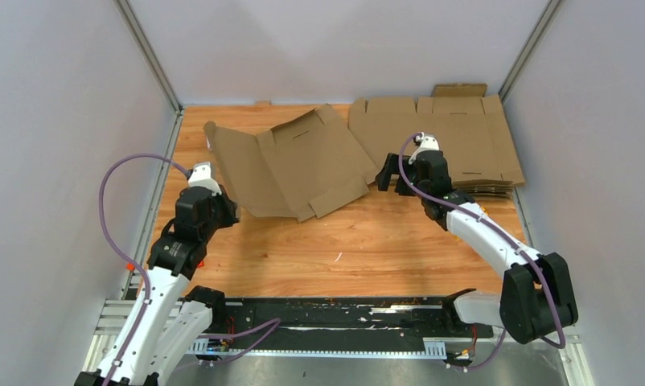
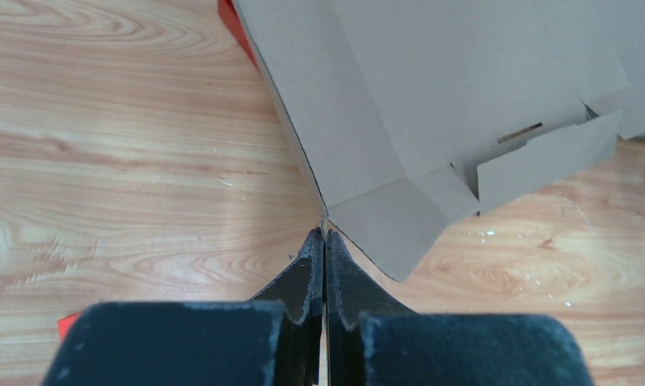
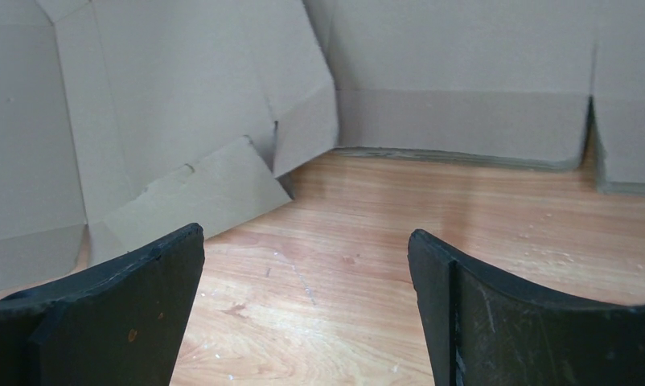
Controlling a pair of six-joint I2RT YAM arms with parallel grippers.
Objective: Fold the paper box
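Observation:
The paper box (image 1: 291, 161) is a brown die-cut cardboard sheet lying partly bent on the wooden table, its left part raised. My left gripper (image 1: 229, 213) is shut with the sheet's edge between its fingers. In the left wrist view its tips (image 2: 326, 235) sit right at the sheet's near edge (image 2: 432, 121), where a fold line meets a flap. My right gripper (image 1: 390, 178) is open and empty just off the sheet's right edge. In the right wrist view (image 3: 306, 241) bare table lies between its fingers, and the sheet (image 3: 166, 121) is ahead to the left.
A pile of flat cardboard sheets (image 1: 440, 137) lies at the back right, just behind the right gripper, and fills the top of the right wrist view (image 3: 464, 80). A red corner (image 2: 231, 24) peeks from under the sheet's far left. Grey walls enclose the table.

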